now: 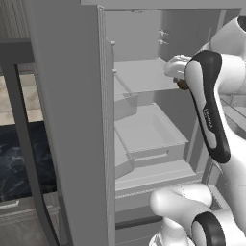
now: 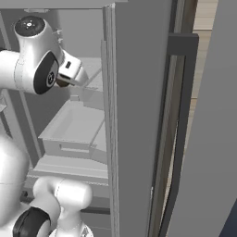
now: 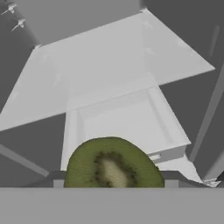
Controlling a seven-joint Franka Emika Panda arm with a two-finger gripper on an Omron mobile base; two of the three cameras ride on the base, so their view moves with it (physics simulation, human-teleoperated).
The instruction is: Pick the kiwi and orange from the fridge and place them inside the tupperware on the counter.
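White arm bent at the elbow, reaching up and forward into the open fridge (image 1: 144, 57). Forearm with its dark joint cover standing nearly upright at 3 o'clock in the left base view, wrist turned toward the upper shelf (image 1: 144, 74). Hand levelled beside that shelf, seen at 10 o'clock in the right base view, just past the big round wrist joint.

Fingers (image 3: 111, 186) closed on the kiwi (image 3: 113, 164), pinching it from both sides. Fruit sitting right between the two tips, filling the gap, cut green face with pale core and dark seed ring turned toward the hand camera at 6 o'clock. Same fruit glimpsed as a small brown spot (image 1: 182, 85) under the white hand at 2 o'clock in the left base view, and as a brown sliver (image 2: 61, 84) beneath the wrist in the right base view. Held in the air above the drawer (image 1: 149, 132), off the shelf surface, near the shelf's front edge.

Pale grey interior all round: upper shelf behind the fruit, open drawer (image 3: 127, 122) below and beyond it, lower ledges further down. Grey fridge door (image 1: 72, 120) swung wide at 9 o'clock in the left base view, long dark bar handle (image 1: 24, 144) running down its outer side. Black marbled tabletop (image 1: 19, 158) showing past the door at 8 o'clock.
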